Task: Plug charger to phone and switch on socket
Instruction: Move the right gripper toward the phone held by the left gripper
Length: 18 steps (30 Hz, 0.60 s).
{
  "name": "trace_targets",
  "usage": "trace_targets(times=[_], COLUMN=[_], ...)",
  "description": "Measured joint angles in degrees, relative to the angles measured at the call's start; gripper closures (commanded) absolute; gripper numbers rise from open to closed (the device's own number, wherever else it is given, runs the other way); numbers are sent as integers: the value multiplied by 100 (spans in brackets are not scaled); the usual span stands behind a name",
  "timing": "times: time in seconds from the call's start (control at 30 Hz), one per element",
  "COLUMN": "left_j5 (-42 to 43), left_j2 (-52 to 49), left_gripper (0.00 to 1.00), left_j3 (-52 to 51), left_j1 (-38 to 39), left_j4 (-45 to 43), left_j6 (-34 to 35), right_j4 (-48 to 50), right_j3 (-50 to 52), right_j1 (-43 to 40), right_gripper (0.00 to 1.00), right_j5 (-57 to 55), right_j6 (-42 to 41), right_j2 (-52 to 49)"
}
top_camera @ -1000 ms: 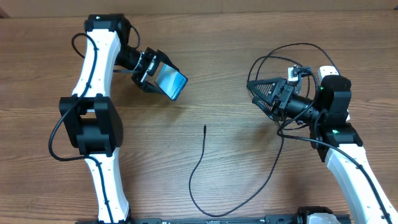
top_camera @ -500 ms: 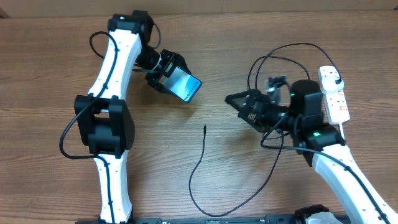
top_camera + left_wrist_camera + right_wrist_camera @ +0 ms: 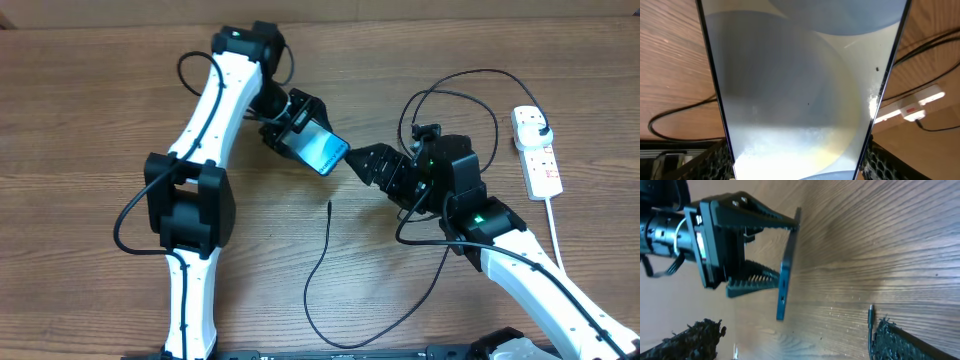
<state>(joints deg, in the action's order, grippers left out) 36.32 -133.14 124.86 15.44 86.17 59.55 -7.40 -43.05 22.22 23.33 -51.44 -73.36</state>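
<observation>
Left pincer (image 3: 308, 138) holds phone (image 3: 325, 153) aloft; charger (image 3: 328, 232) loose on tabletop (image 3: 100, 100).
Grip on phone's side edges, mid-scene; right pincer (image 3: 365, 165) gapes empty beside it. Judged: phone rigid, slick, breakable; charger limp, take just behind tip.

A brown wood-grain tabletop (image 3: 80, 120) fills the overhead view, its grain running side to side. A paler tan band (image 3: 400, 8) runs along the far edge (wall or floor, unclear). A black rail (image 3: 380, 353) lines the near edge.
</observation>
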Motion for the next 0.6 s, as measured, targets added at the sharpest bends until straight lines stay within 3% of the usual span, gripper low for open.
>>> trace_targets(times=[0.6], left_j5=[0], left_j2=[0], left_gripper=[96], left_j3=[0], left_j1=[671], left_j4=[-415], left_j6=[348], right_j4=[-116], right_j3=[0], right_j1=[0], right_gripper=[0], right_j5=[-741], right_j6=[-107], right_j2=[-372])
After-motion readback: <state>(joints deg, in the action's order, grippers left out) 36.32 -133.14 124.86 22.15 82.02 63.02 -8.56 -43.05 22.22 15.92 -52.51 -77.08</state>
